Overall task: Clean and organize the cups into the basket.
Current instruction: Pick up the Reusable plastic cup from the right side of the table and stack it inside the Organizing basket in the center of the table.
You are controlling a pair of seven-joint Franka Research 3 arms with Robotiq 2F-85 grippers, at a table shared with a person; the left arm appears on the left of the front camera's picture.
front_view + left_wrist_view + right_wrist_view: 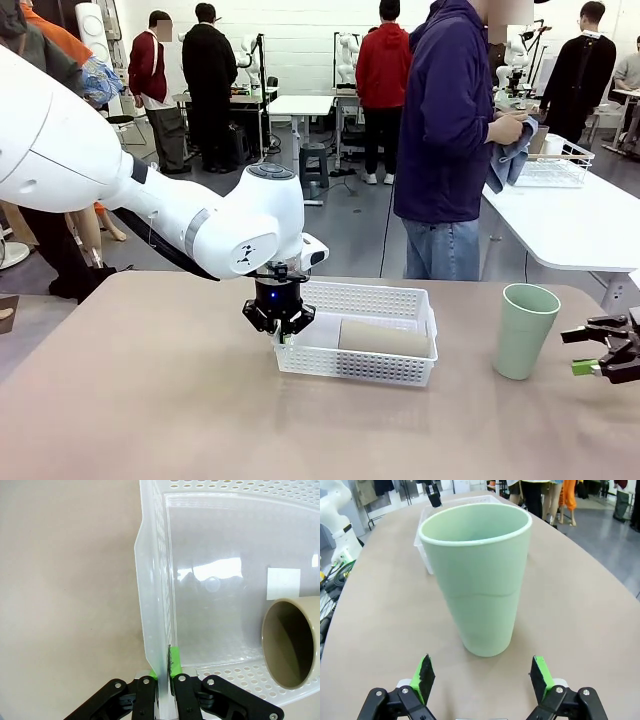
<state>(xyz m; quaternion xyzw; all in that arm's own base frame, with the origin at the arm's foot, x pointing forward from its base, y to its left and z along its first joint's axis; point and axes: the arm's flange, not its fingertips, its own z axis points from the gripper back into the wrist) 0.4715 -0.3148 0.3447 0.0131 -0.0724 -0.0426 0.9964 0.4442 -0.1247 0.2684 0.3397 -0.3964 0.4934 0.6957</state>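
The white lattice basket [396, 304] sits mid-table with one tan-brown cup [384, 338] lying on its side inside. My left gripper [279, 325] is shut on the basket's left end wall. In the left wrist view the fingers [176, 662] pinch that wall [152, 610], and the tan cup's open mouth [291, 647] faces the camera at the right. The mint green cup [523, 330] stands upright to the right of the basket. My right gripper [585, 350] is open just right of it. In the right wrist view the mint cup [477, 575] stands ahead of the spread fingers [423, 674].
A person in a dark blue jacket [445, 120] stands at the far side holding a blue-grey cloth [510, 155]. Behind is a white table [570, 225] with a white wire basket [555, 162]. The brown tabletop [150, 400] has free room at the front left.
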